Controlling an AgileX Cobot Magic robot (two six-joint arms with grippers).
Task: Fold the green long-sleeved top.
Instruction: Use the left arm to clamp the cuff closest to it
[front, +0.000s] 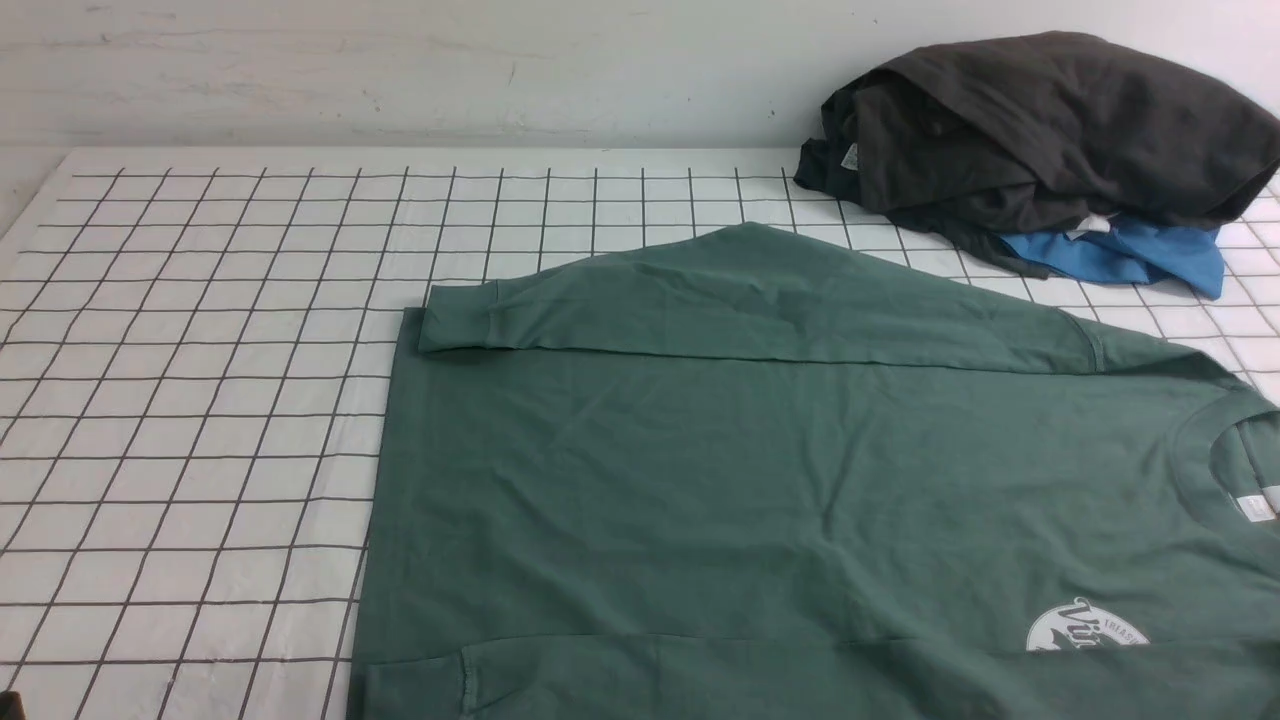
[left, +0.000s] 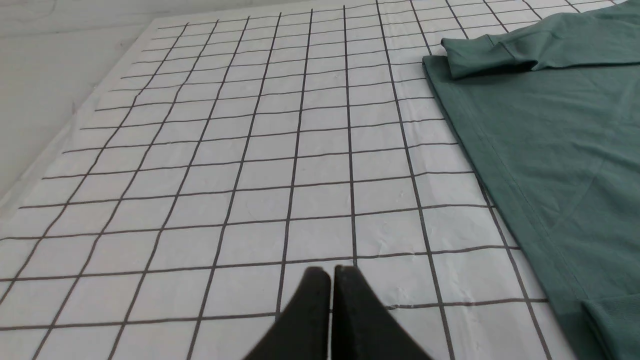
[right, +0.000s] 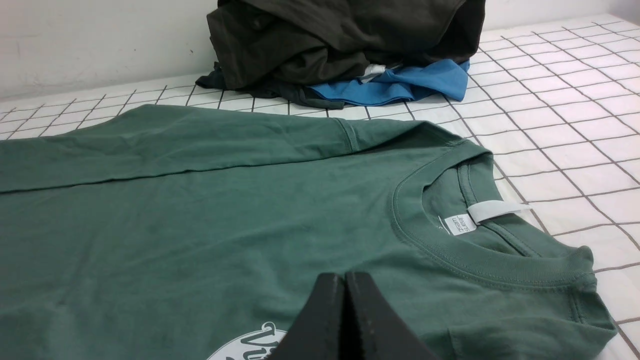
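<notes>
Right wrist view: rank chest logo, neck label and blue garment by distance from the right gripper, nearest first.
1. Chest logo: right beside the right gripper, on the front of the green top.
2. Neck label: inside the collar, off to one side.
3. Blue garment: beyond the top, under the dark pile.

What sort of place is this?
Probably a lab bench for garment folding: gridded white table cover, bare white wall, pile of other clothes beyond the green long-sleeved top.
</notes>
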